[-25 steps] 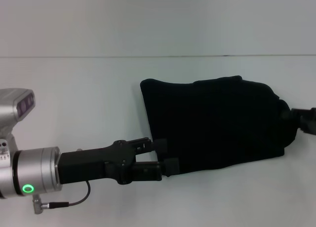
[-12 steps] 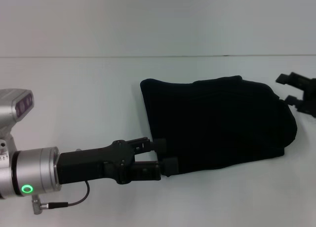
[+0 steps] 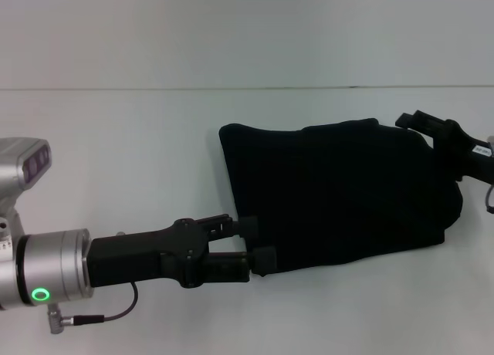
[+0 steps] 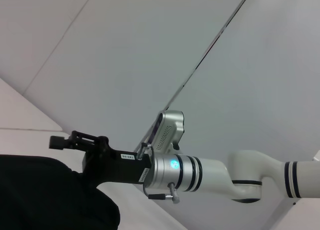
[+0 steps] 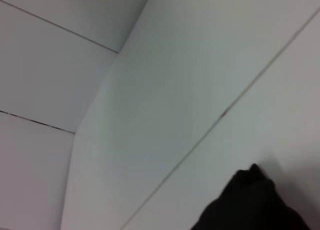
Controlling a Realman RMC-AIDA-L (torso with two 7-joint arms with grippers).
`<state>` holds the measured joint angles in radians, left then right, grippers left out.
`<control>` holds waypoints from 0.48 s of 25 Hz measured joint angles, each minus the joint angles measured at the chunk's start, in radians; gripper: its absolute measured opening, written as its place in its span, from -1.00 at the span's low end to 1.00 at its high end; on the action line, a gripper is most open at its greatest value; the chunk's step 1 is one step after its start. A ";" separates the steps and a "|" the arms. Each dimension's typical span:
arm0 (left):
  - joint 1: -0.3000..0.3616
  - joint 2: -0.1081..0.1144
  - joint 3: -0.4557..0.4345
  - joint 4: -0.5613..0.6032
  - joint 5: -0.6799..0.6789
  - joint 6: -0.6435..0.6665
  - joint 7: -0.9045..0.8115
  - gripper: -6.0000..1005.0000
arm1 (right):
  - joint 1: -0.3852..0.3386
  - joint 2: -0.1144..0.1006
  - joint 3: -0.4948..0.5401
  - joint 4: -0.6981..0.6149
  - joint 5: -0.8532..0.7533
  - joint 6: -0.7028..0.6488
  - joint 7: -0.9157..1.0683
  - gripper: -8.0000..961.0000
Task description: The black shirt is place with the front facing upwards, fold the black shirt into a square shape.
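Left gripper (image 3: 258, 243) sits at lower centre of the head view, its two fingers spread and hovering well above the near left edge of the black shirt (image 3: 340, 193); I can't tell whether any cloth lies between them, but they are plainly parted. Right gripper (image 3: 428, 126) is at the right edge of that view, above the shirt's far right corner, and I can't make out from here whether its fingers are apart or closed; in the left wrist view it (image 4: 67, 141) hangs over the dark cloth (image 4: 50, 195). On the white table (image 3: 154, 154) the shirt lies right of centre as a folded, roughly rectangular bundle, no lettering showing. I judge we are late in the fold, squaring up the shape. Next I'd want both grippers to take an edge each and bring it over evenly, watching that the layers don't slide or bunch
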<state>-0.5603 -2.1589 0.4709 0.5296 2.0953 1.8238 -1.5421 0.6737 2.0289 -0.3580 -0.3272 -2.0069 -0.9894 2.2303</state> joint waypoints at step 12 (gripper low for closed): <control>-0.010 0.001 0.000 0.001 0.002 -0.012 0.001 0.84 | 0.023 0.006 -0.051 0.006 0.032 0.070 -0.004 0.45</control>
<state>-0.5704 -2.1581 0.4711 0.5305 2.0976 1.8119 -1.5416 0.6966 2.0353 -0.4095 -0.3213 -1.9746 -0.9193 2.2262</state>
